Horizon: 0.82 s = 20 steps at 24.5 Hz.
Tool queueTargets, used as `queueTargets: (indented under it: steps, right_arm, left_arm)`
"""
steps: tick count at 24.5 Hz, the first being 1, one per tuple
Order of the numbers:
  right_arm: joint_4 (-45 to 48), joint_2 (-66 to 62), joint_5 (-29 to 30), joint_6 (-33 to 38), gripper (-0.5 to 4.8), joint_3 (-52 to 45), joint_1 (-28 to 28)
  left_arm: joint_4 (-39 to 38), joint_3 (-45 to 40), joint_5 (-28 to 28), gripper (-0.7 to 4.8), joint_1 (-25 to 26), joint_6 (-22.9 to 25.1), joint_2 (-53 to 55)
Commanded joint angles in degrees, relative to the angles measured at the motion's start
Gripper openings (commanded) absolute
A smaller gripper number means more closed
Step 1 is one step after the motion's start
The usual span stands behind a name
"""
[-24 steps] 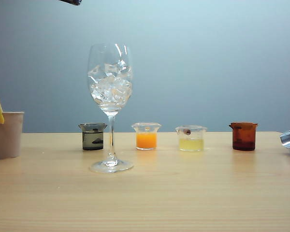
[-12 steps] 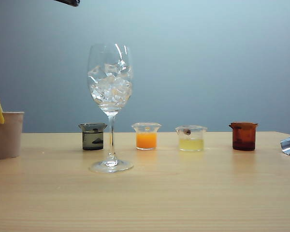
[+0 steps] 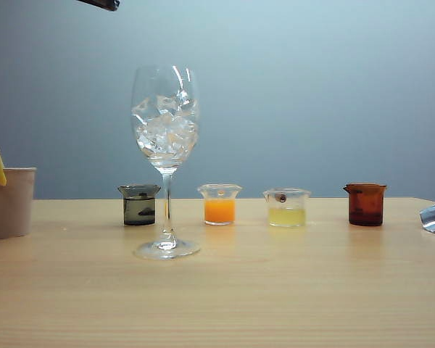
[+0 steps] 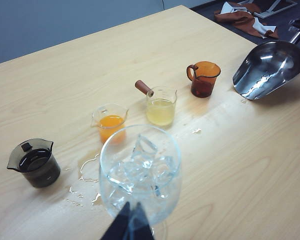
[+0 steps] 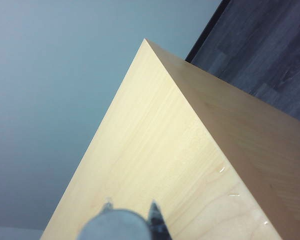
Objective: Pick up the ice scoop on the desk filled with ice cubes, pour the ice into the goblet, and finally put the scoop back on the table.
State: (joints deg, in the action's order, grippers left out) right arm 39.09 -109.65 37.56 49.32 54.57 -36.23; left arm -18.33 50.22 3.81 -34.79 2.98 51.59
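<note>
Beige table [image 3: 290,290], iced goblet [image 3: 165,130], right gripper [image 5: 132,212] seemingly gripping scoop [image 4: 270,67], left gripper [image 4: 130,225] overhead.

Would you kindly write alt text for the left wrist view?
A goblet full of ice cubes stands under the shut left gripper. Four small beakers sit beyond it on the wet table, and an empty scoop hangs tilted over the far edge.

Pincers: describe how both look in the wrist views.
Left pincer, above the goblet: two slim black fingers tapering together to a point. Right pincer, at the table's right end: two dark, pointed fingertips show. No cables or markings visible.
</note>
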Motion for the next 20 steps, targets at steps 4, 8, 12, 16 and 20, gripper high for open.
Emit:
queueTargets:
  steps: [4,8,12,16,20]
  right_arm:
    - [-4.2,-0.1,-3.1,-9.1,-0.05,-0.1,0.2]
    - [-4.2,-1.2,-2.9,-9.1,1.22,-0.1,0.2]
    - [-4.1,-1.2,-2.4,-9.1,2.63,-0.1,0.2]
    - [-4.1,-1.2,-1.4,-9.1,2.79,-0.1,0.2]
    - [-4.2,-1.2,0.0,-8.7,3.48,-0.1,-0.4]
  left_arm:
    - [-0.2,0.5,-0.2,-0.06,0.0,0.1,0.0]
    - [-0.5,0.5,-0.2,-0.06,0.0,0.1,0.0]
    - [-0.5,0.5,-0.2,-0.06,0.0,0.1,0.0]
    - [-0.5,0.5,-0.2,-0.06,0.0,0.1,0.0]
    - [-0.5,0.5,-0.2,-0.06,0.0,0.1,0.0]
